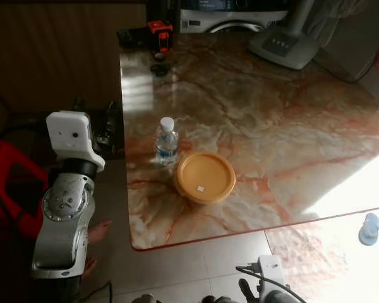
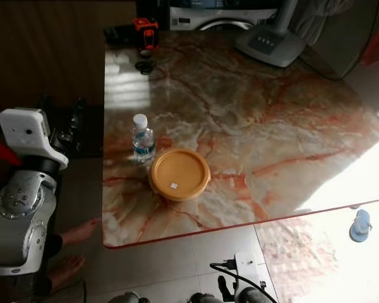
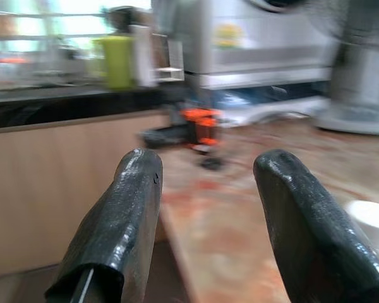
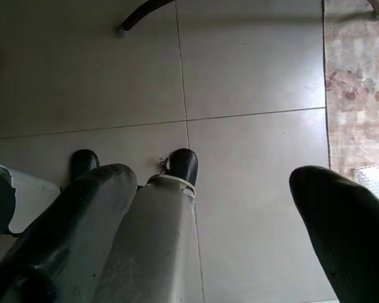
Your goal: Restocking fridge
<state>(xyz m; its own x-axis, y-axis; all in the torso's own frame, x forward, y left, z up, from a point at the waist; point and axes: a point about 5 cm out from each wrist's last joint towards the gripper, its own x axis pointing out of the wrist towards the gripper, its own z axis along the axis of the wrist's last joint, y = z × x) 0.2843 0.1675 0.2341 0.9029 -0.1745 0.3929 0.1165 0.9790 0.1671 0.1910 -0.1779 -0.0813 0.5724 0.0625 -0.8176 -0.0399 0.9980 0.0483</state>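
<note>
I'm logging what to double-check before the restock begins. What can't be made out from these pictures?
- Yellow lidded container: the lid hides its contents, head views.
- Water bottle: label too small to read.
- Orange and black device: blurred in the left wrist view, unidentifiable.
- Left end effector: open, aimed along the marble table.
- Washing machine: cut off by the top edge.

One water bottle [image 1: 167, 141] and one round yellow lidded container [image 1: 205, 177] on the marble tabletop [image 1: 290, 126], container touching or just beside the bottle at its 4 o'clock. One orange-and-black device [image 1: 160, 35] and one small dark ring-shaped item [image 1: 159, 68] near the tabletop's 11 o'clock corner, one grey fan base [image 1: 284, 47] at 1 o'clock. One slipper [image 1: 369, 228] on the floor at 4 o'clock; two bare feet, one [image 2: 82, 231] and another [image 2: 68, 268], at 8 o'clock.
</note>
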